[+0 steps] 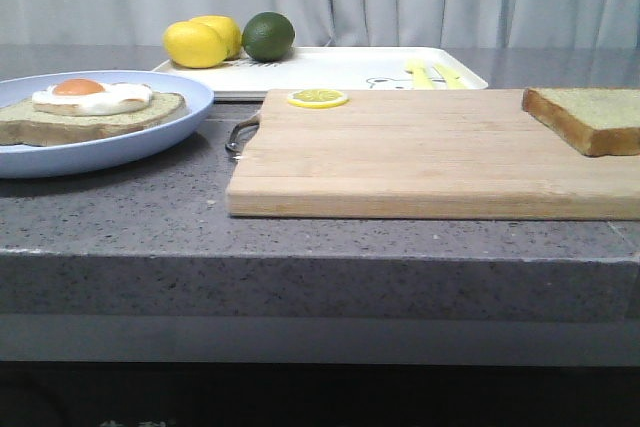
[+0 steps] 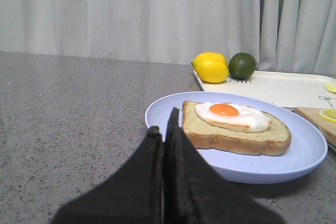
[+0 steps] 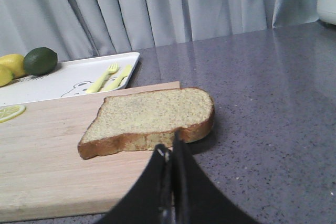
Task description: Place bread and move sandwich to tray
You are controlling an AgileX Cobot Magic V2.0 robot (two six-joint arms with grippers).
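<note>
Looking past your right gripper (image 3: 171,153), you are seeing its fingers pressed together and holding nothing, with the bread (image 3: 152,115) lying flat just ahead on the right end of the cutting board (image 1: 420,152), its longer side running across your approach. Your left gripper (image 2: 165,132) is likewise closed and empty, pointing at the sandwich (image 2: 236,127) on the blue plate (image 2: 310,153). Farther back, the tray (image 1: 340,69) is waiting behind the board.

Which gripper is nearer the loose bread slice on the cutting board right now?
Right. The right gripper sits shut just short of the bread; the left gripper is over by the blue plate, shut.
</note>
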